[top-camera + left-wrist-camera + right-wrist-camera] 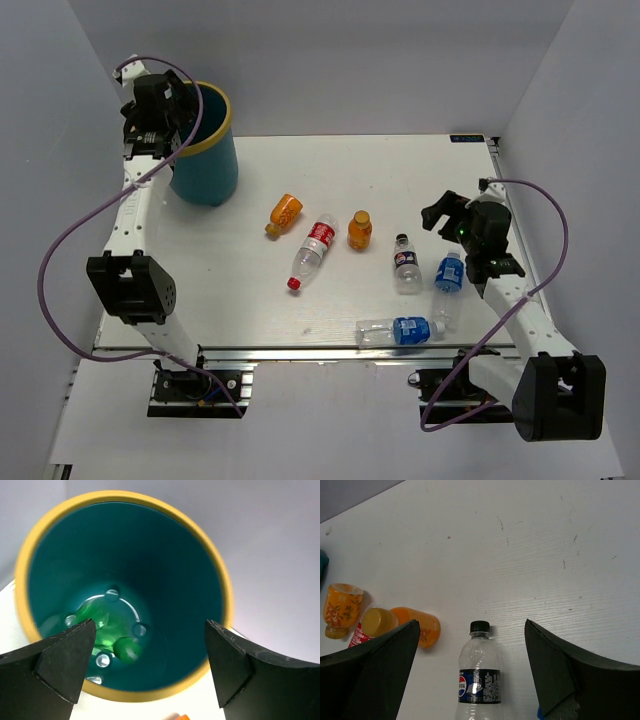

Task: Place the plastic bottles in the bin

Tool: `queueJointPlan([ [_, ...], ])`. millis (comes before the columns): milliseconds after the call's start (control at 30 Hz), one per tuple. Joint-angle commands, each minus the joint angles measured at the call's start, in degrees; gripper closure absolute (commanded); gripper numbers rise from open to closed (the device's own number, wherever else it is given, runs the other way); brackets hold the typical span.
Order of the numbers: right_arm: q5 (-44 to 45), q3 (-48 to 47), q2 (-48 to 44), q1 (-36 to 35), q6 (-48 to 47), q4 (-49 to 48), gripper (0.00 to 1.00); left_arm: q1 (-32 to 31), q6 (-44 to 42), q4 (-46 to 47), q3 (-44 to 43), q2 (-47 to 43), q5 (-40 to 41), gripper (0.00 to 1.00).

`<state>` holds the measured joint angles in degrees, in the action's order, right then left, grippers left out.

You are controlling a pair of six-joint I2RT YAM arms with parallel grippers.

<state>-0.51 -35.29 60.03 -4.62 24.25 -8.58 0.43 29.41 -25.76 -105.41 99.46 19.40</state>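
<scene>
yellow-rimmed round teal bin [205, 165] at tabletop's [300, 170] far left corner holds a green plastic bottle [105, 622]; left gripper [150, 630] gapes above. right gripper [472, 625], jaws apart, over clear black-capped bottle [479, 675]; orange bottles [422, 625] nearby.

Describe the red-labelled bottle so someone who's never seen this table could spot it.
Start at the teal bin, far left, and look to its right. Between the two orange bottles lies a clear bottle on its side; it alone has a red label and red cap.

light: bright, even | shadows: soft | blur: bin [115, 497] rim, green bottle [107, 625] smeared
</scene>
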Motion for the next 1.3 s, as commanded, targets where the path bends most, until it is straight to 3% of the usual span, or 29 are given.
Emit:
queueJointPlan([
  [0, -3.4, -4.9, 0.1, -0.3, -3.1, 1.9, 0.11, -0.5, -3.1, -0.1, -3.9, -3.3, -6.2, 0.02],
  [133, 0.3, -12.1, 1.1, -4.6, -6.6, 9.5, 0.11, -0.5, -2.6, 6.0, 4.7, -8.5, -15.6, 0.02],
  [333, 11.9, -18.6, 3.0, -14.0, -11.1, 18.7, 0.11, -5.1, -5.9, 8.7, 14.1, -12.8, -16.5, 0.02],
  [500, 14.1, -19.2, 2.9, -18.7, -12.6, 21.8, 0.11, -16.3, -13.6, 10.6, 22.1, -14.0, -13.8, 0.02],
  [667, 11.1, -15.3, 0.4, -20.5, -11.3, 19.5, 0.11, -17.8, -16.7, 19.3, 35.2, -14.5, -25.4, 0.02],
  [967, 11.8, -10.2, -4.0, -20.5, -12.3, 14.7, 0.11, -19.5, -19.9, 20.0, 35.6, -0.9, -28.6, 0.02],
  [1267, 12.6, -9.8, -2.1, -20.6, -12.6, 13.5, 0.11, -19.8, -20.7, 17.1, 29.2, 12.9, -24.3, 0.02],
])
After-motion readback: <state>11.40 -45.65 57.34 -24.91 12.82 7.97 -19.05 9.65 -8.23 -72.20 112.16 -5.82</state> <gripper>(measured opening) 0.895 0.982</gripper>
